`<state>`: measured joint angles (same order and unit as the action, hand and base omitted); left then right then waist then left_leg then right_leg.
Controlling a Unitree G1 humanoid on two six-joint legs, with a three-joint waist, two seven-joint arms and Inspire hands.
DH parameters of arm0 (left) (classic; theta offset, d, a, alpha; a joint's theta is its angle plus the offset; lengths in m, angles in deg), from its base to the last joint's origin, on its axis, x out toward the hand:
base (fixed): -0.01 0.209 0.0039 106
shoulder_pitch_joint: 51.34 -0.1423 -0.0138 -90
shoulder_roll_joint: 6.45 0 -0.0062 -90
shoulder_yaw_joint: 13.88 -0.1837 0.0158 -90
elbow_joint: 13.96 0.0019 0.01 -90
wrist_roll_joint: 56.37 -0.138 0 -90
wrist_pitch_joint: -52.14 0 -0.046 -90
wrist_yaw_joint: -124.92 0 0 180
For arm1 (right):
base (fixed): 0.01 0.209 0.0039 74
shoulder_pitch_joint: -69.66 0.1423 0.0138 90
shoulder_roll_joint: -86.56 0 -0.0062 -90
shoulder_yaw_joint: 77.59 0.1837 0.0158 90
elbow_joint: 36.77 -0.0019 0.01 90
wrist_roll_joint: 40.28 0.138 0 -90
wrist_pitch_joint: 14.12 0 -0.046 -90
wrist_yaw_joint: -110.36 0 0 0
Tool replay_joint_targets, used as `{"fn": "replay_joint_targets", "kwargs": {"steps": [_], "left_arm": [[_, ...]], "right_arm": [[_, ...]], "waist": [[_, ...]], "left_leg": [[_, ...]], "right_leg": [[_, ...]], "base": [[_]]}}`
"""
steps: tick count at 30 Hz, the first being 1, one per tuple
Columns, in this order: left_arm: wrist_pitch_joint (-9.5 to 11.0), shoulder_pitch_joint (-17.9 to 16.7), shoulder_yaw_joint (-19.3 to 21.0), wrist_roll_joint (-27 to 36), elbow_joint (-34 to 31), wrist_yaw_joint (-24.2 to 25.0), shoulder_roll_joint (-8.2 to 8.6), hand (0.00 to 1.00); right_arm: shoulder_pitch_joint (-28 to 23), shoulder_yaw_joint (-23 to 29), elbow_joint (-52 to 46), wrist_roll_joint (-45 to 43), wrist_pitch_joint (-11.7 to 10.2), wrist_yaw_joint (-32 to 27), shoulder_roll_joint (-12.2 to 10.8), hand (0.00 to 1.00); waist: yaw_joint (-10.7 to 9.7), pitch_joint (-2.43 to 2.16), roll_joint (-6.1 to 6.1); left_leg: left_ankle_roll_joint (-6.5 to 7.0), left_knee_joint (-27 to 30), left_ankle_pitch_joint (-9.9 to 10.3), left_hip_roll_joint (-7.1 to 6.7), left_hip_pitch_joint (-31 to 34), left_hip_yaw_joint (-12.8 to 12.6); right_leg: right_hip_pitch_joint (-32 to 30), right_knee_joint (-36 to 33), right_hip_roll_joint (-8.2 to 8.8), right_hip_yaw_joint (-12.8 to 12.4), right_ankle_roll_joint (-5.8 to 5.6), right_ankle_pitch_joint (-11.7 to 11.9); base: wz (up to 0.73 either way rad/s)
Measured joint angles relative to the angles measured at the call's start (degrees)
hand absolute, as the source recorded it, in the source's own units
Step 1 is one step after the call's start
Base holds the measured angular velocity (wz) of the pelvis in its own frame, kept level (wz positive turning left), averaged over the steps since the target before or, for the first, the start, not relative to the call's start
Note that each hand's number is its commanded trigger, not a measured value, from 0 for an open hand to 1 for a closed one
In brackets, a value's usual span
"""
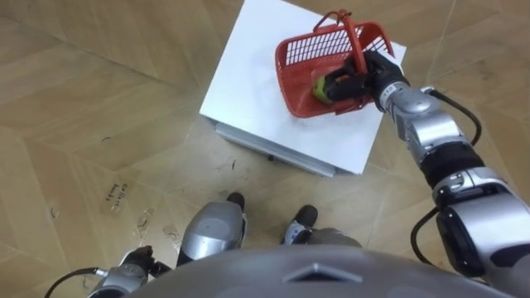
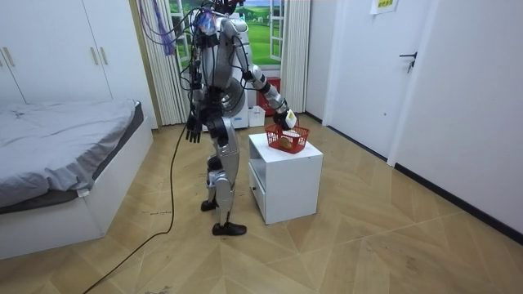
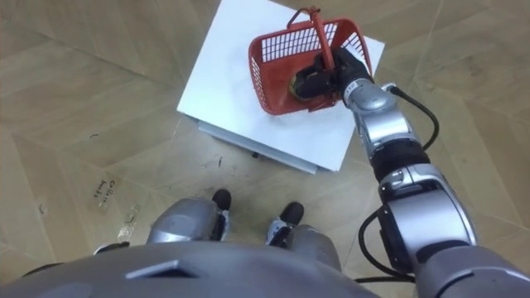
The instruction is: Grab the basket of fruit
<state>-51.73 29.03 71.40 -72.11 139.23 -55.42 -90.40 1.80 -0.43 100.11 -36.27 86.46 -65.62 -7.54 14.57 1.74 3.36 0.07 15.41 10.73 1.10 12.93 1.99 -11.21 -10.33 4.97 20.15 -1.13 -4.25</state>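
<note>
While my right hand (image 1: 358, 83) is curling round its handle: red fruit basket (image 1: 298, 54).
Lattice walls, yellow-green fruit (image 1: 319, 85) inside; it is sitting on the white cabinet (image 1: 248, 83); my left hand (image 2: 192, 131) is hanging slack-fingered.

The white cabinet (image 1: 273, 91) has its near and left top bare, open to a reach from above. The red basket (image 1: 298, 54) fills the far right corner, and its upright handle (image 1: 353, 37) arches over the opening. The right hand (image 1: 352, 83) sits inside at the handle's foot, beside a fruit (image 1: 319, 85). The parquet floor (image 2: 368, 237) lies open around the cabinet; the bed (image 2: 65, 139) stands well apart.
</note>
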Motion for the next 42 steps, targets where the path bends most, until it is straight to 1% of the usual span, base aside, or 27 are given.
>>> {"fn": "replay_joint_targets", "kwargs": {"steps": [3,8,11,14,19,23,26,28,30,31,33,34,36,37,40,41,42], "left_arm": [[0.0,0.1,0.0,0.0,0.0,0.2,0.06,0.00],[0.0,0.1,-0.2,0.0,0.0,0.9,0.40,0.00],[0.1,0.1,-0.6,0.0,-0.1,0.9,0.46,0.00],[0.0,0.1,-0.6,0.0,-0.2,0.9,0.46,0.00],[0.1,0.1,-0.5,0.1,-0.6,0.9,0.43,0.00],[0.2,0.1,-0.5,0.1,-0.6,0.9,0.41,0.00],[0.3,0.1,0.2,-0.1,-0.7,0.7,0.40,0.00],[0.5,-0.2,0.2,0.0,-0.7,0.4,0.24,0.00],[0.6,-0.3,0.7,-0.1,-1.0,0.1,0.22,0.00],[0.6,-0.4,0.8,-0.1,-1.3,0.0,0.20,0.00],[0.9,-0.5,1.0,-0.1,-1.8,-0.1,0.31,0.00],[1.0,-0.5,1.1,-0.1,-2.0,-0.2,0.31,0.00],[1.4,-0.8,1.7,-0.1,-2.6,-0.7,0.35,0.00],[1.4,-0.9,2.0,-0.1,-2.6,-0.7,0.42,0.00],[1.2,-1.3,2.3,-0.1,-3.5,-0.7,0.41,0.00],[1.2,-1.3,2.3,-0.1,-3.7,-0.7,0.42,0.00],[1.2,-1.4,2.3,-0.1,-3.8,-0.8,0.43,0.00]], "right_arm": [[0.1,0.0,0.5,-0.1,0.0,0.0,0.0,0.00],[0.2,0.0,2.4,0.3,-0.6,0.0,-0.2,0.00],[0.2,0.0,2.4,0.7,-0.6,-0.3,-0.3,0.00],[0.2,0.0,2.4,1.2,-0.6,-1.0,-0.4,0.00],[0.1,0.1,0.7,1.2,-0.6,-1.5,-0.8,0.00],[-1.1,0.1,-3.1,1.5,-0.8,-1.6,-0.8,0.00],[-2.2,0.1,-5.9,1.8,-1.3,-1.4,-0.8,0.00],[-3.8,0.1,-9.1,1.1,-1.3,-1.4,-0.8,0.00],[-6.8,0.4,-15.0,-0.6,-1.3,-1.5,-0.8,0.00],[-7.4,0.5,-16.3,-0.8,-1.3,-1.5,-0.8,0.00],[-8.3,0.5,-19.5,-2.1,-1.7,-1.4,-0.8,0.00],[-8.7,0.6,-20.5,-2.4,-1.7,-1.4,-0.8,0.00],[-11.1,0.7,-25.2,-3.1,-1.8,-1.4,-0.7,0.00],[-12.1,0.7,-26.6,-3.9,-1.9,-1.4,-0.7,0.00],[-13.8,0.9,-29.3,-4.2,-1.8,-1.5,-0.7,0.00],[-14.2,1.0,-30.1,-4.1,-1.8,-1.5,-0.7,0.00],[-14.6,1.3,-31.3,-3.6,-1.9,-1.5,-0.7,0.00]], "waist": [[0.0,0.00,0.01],[0.1,0.01,0.05],[0.1,-0.08,0.17],[0.0,-0.20,0.36],[-0.3,-0.63,0.99],[-0.6,-0.72,1.11],[-1.5,-0.86,1.35],[-1.9,-0.89,1.45],[-2.9,-0.88,1.43],[-3.3,-0.91,1.40],[-4.2,-0.97,1.43],[-4.5,-0.99,1.42],[-4.9,-1.11,1.54],[-5.1,-1.25,1.48],[-6.5,-1.30,1.34],[-6.7,-1.31,1.25],[-7.3,-1.39,1.18]], "left_leg": [[0.00,0.2,0.0,0.07,0.3,0.0],[0.01,0.2,0.0,0.07,0.6,0.1],[0.00,0.2,0.0,0.08,0.5,0.0],[0.01,0.4,0.0,0.08,0.1,0.0],[0.02,0.2,0.0,0.09,-0.4,-0.2],[0.02,0.0,0.0,0.09,-1.9,-0.3],[0.02,-0.3,0.0,0.10,-2.9,-0.3],[0.03,-0.9,0.0,0.10,-3.8,-0.7],[0.03,-1.1,0.0,0.17,-4.7,-1.0],[0.03,-1.1,0.0,0.20,-4.8,-1.1],[0.06,-1.2,0.1,0.23,-5.4,-2.0],[0.06,-1.3,0.1,0.23,-5.5,-2.1],[0.06,-1.8,0.1,0.30,-6.4,-3.2],[0.10,-2.1,0.1,0.33,-7.0,-3.6],[0.11,-2.7,0.1,0.33,-7.8,-3.8],[0.11,-2.8,0.1,0.34,-8.0,-3.9],[0.11,-3.3,0.1,0.39,-8.7,-4.3]], "right_leg": [[-0.1,-0.4,0.07,0.4,0.00,0.0],[-0.1,-0.5,0.04,0.4,0.01,0.0],[-0.1,-0.5,0.01,0.4,0.02,0.0],[-0.1,-0.5,0.00,0.3,0.02,0.0],[0.2,-0.6,0.04,0.2,0.02,0.0],[1.7,-0.5,0.08,0.2,-0.08,-0.1],[2.6,-0.5,0.04,0.1,-0.10,-0.1],[3.3,-0.4,-0.06,-0.4,-0.10,-0.1],[4.2,-0.2,-0.11,-0.5,-0.09,-0.1],[4.4,-0.2,-0.11,-0.5,-0.09,-0.1],[4.4,-0.3,-0.15,-1.5,-0.08,-0.1],[4.4,-0.3,-0.14,-1.6,-0.08,-0.1],[4.3,-0.4,-0.26,-2.6,-0.05,-0.1],[4.5,-0.4,-0.27,-2.9,-0.01,-0.1],[5.0,-0.4,-0.36,-3.4,-0.01,-0.1],[5.2,-0.4,-0.36,-3.4,-0.02,-0.1],[5.2,-0.4,-0.47,-4.0,-0.02,-0.1]], "base": [[0.06],[0.01],[0.00],[0.00],[-0.01],[0.00],[-0.01],[-0.08],[-0.06],[-0.07],[-0.18],[-0.19],[-0.25],[-0.24],[-0.06],[-0.10],[-0.14]]}}
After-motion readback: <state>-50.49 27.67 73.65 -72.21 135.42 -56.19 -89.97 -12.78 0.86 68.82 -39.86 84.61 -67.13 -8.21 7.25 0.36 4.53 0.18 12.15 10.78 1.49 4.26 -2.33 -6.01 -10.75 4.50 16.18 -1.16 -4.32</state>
